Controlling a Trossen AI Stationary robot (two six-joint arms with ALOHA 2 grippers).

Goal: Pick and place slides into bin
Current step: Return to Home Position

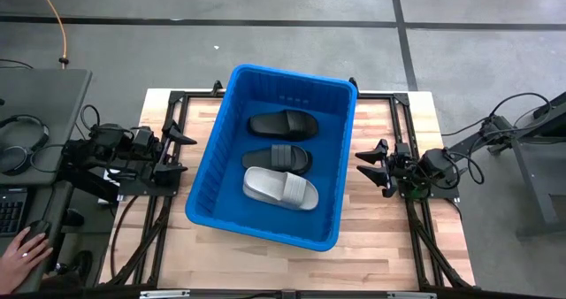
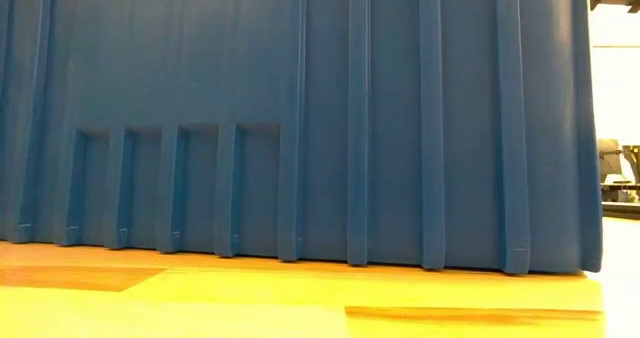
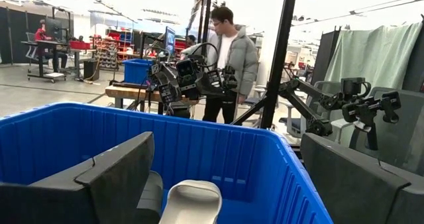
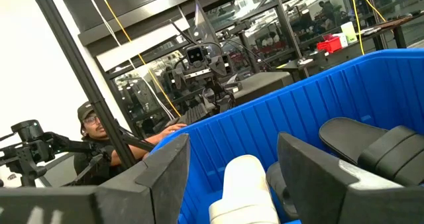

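Note:
The bright-blue bin (image 1: 208,180) stands mid-table, and its ribbed wall (image 2: 300,118) fills the low view. Inside lie two black slides (image 1: 281,123) (image 1: 278,157) and one light grey slide (image 1: 280,189), flat on the bin's floor. My left gripper (image 1: 179,149) is open and empty at the bin's left side, by its rim. My right gripper (image 1: 370,167) is open and empty at the bin's right side. The grey slide also shows in the left wrist view (image 3: 192,201) and the right wrist view (image 4: 246,184).
Bare wooden table (image 1: 380,237) lies near and right of the bin. A person's hand (image 1: 25,246) rests at a desk left of the table, by a keyboard and headphones (image 1: 22,140). People show in the room beyond (image 3: 232,58) (image 4: 93,128).

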